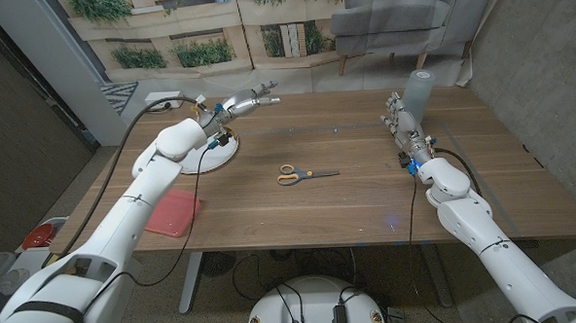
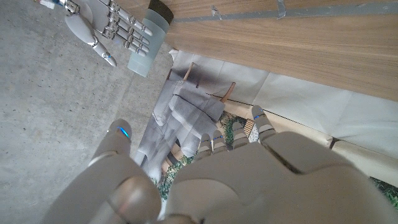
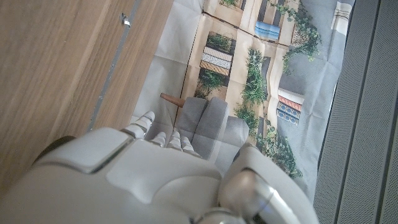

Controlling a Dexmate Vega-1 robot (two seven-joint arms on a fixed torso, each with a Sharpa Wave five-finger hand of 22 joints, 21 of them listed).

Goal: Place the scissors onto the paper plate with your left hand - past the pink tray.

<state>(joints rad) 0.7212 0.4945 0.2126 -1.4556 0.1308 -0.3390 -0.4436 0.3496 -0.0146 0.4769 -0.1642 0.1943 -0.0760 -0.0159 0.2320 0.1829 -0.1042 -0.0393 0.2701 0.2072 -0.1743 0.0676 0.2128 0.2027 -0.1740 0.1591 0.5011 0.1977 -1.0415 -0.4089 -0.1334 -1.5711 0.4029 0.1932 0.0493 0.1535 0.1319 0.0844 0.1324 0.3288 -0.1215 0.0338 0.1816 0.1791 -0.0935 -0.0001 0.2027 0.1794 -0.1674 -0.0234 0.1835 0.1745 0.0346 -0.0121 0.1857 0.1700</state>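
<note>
The scissors (image 1: 293, 174) with yellow handles lie in the middle of the table, blades pointing right. The white paper plate (image 1: 220, 158) sits at the far left, partly hidden under my left wrist. My left hand (image 1: 242, 104) hovers beyond the plate, fingers stretched out and holding nothing; its palm (image 2: 249, 180) fills the near part of the left wrist view. My right hand (image 1: 400, 118) stands at the far right with straight fingers beside a translucent cup (image 1: 421, 92), and nothing is in it. The right hand (image 2: 106, 28) and the cup (image 2: 146, 37) also appear in the left wrist view.
A pink tray (image 1: 171, 212) lies near the table's front left edge, on the near side of the plate. Cables run along my left arm over the plate. The wooden table (image 3: 50, 62) and a sofa behind it are in the right wrist view.
</note>
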